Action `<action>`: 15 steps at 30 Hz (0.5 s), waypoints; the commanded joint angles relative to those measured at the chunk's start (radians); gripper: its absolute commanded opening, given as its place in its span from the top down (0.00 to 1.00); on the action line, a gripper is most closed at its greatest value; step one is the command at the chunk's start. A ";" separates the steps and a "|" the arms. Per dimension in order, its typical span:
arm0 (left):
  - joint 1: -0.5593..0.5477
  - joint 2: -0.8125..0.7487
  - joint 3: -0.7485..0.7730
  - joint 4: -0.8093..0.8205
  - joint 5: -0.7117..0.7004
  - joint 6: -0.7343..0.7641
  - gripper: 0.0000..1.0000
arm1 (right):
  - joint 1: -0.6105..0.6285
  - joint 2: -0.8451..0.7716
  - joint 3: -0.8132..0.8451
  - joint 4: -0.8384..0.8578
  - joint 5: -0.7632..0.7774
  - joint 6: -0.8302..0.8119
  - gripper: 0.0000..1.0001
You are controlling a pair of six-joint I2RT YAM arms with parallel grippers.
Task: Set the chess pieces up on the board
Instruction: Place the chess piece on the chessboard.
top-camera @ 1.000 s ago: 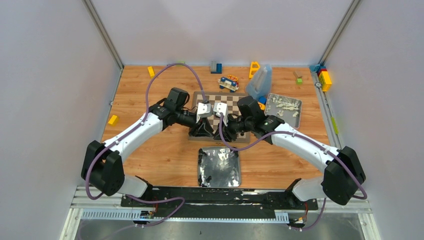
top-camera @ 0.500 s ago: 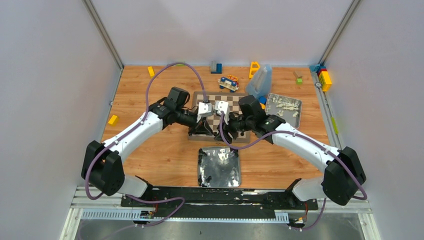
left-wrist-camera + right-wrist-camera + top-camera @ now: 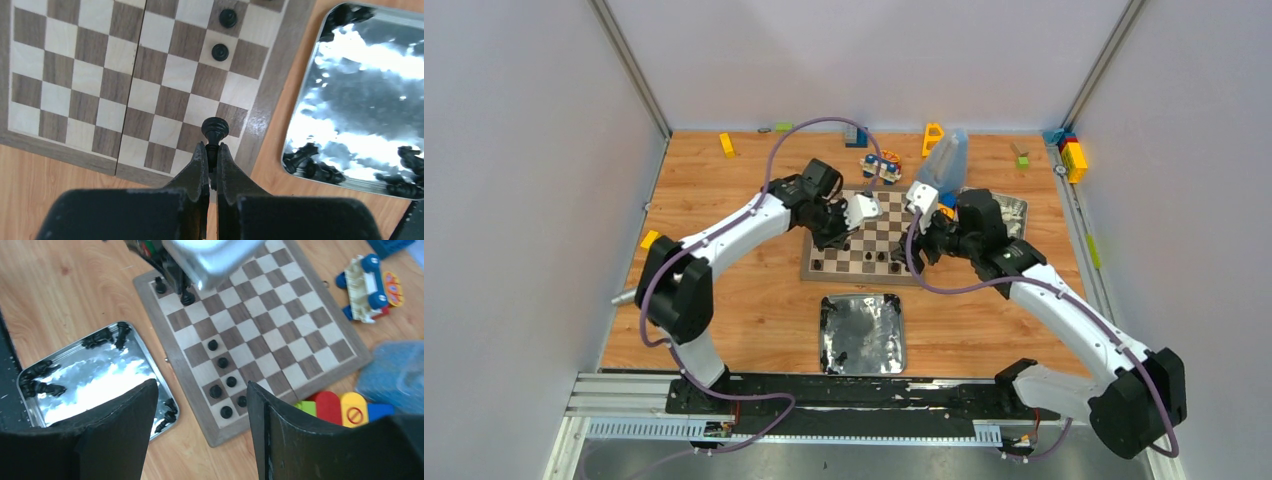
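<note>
The board (image 3: 864,235) lies mid-table with several black chess pieces (image 3: 223,362) standing on squares along its near edge. My left gripper (image 3: 211,150) is shut on the stem of a black chess piece (image 3: 215,128), held over the board's (image 3: 150,75) near-left corner squares. From above, the left gripper (image 3: 834,238) sits over the board's left side. My right gripper (image 3: 202,390) is open and holds nothing, hovering by the board's right edge (image 3: 921,243). More black pieces (image 3: 320,167) lie in the silver tray (image 3: 862,333).
A second metal tray (image 3: 1014,208) with pale bits lies at the back right, partly under the right arm. Coloured toy blocks (image 3: 340,405), a toy car (image 3: 881,166) and a blue plastic bag (image 3: 946,160) lie behind and beside the board. Yellow blocks (image 3: 651,239) are scattered on the left.
The two grippers were together at the board's near edge. The left jaws shut on the piece and moved back over the board. The right jaws opened and that arm drew off to the right.
</note>
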 commanded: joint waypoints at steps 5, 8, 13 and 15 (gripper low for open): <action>-0.086 0.159 0.177 -0.166 -0.297 -0.052 1.00 | -0.066 -0.131 -0.030 -0.062 0.057 0.002 0.34; -0.107 0.214 0.221 -0.216 -0.329 -0.068 1.00 | -0.072 -0.156 -0.050 -0.068 0.058 0.005 0.34; -0.145 0.275 0.273 -0.272 -0.362 -0.080 0.98 | -0.078 -0.173 -0.064 -0.072 0.050 0.006 0.34; -0.152 0.298 0.291 -0.293 -0.370 -0.085 0.98 | -0.079 -0.171 -0.067 -0.073 0.047 0.005 0.34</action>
